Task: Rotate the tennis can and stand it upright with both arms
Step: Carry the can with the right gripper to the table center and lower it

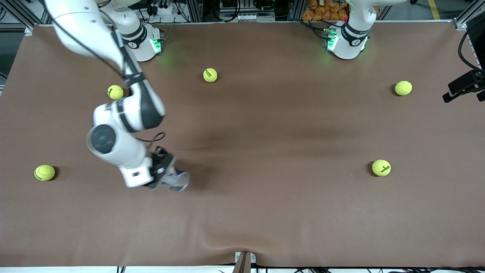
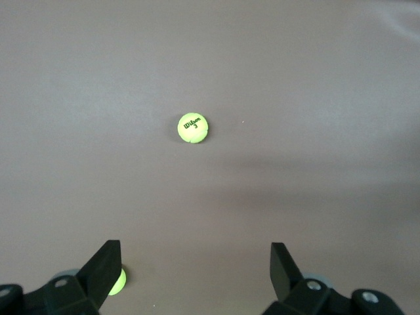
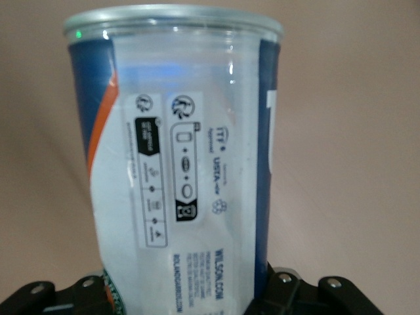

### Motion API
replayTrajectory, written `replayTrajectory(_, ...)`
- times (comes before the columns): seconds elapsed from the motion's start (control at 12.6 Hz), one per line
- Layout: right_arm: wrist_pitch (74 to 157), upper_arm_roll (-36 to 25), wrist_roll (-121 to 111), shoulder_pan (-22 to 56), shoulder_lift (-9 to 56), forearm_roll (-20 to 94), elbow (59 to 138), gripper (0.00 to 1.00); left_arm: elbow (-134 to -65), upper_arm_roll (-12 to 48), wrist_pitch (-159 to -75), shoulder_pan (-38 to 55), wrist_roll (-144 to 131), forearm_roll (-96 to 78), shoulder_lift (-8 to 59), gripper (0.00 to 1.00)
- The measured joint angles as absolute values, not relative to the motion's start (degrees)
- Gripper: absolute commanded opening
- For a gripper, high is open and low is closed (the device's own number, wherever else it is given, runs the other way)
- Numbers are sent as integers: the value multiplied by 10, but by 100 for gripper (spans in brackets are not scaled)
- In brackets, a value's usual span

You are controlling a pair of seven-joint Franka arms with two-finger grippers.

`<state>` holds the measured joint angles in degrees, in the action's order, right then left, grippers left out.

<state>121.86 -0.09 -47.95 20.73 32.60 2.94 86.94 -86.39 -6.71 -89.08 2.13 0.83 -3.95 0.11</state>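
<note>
The tennis can (image 1: pixel 177 181) is a clear tube with a white and navy label and a silvery rim. My right gripper (image 1: pixel 162 171) is shut on it over the table toward the right arm's end. The can sits tilted in the grip, rim end away from the hand. It fills the right wrist view, where the tennis can (image 3: pixel 184 164) hides most of the right gripper (image 3: pixel 190 298). In the left wrist view my left gripper (image 2: pixel 195 249) stands open and empty, high over the table. The left arm waits; its base (image 1: pixel 350 36) and black gripper show in the front view.
Several yellow-green tennis balls lie scattered on the brown table (image 1: pixel 265 212): one ball (image 1: pixel 210 75) near the bases, one ball (image 1: pixel 115 92) by the right arm, one ball (image 1: pixel 44 172) at that end. A ball (image 2: pixel 193 127) lies under the left gripper. The black left gripper overhangs the left arm's end.
</note>
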Motion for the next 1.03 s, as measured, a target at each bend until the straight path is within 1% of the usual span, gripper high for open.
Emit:
replayTrajectory(0.16, 1230, -1, -482, 265, 326, 29, 870, 74, -864, -67, -891, 21, 8, -39, 1, 100)
replayTrajectory(0.32, 1263, 0, -482, 324, 332, 29, 875, 75, -864, -67, -891, 21, 8, -40, 2, 100)
replayTrajectory(0.63, 1328, -3, -480, 426, 387, 22, 884, 75, -864, -67, -891, 21, 8, -40, 2, 100)
replayTrajectory(0.79, 1352, -9, -465, 455, 419, -1, 884, 77, -864, -67, -891, 21, 8, -40, 2, 100)
replayTrajectory(1.03, 1365, -14, -421, 461, 441, -46, 883, 82, -864, -67, -890, 21, 8, -57, 8, 100)
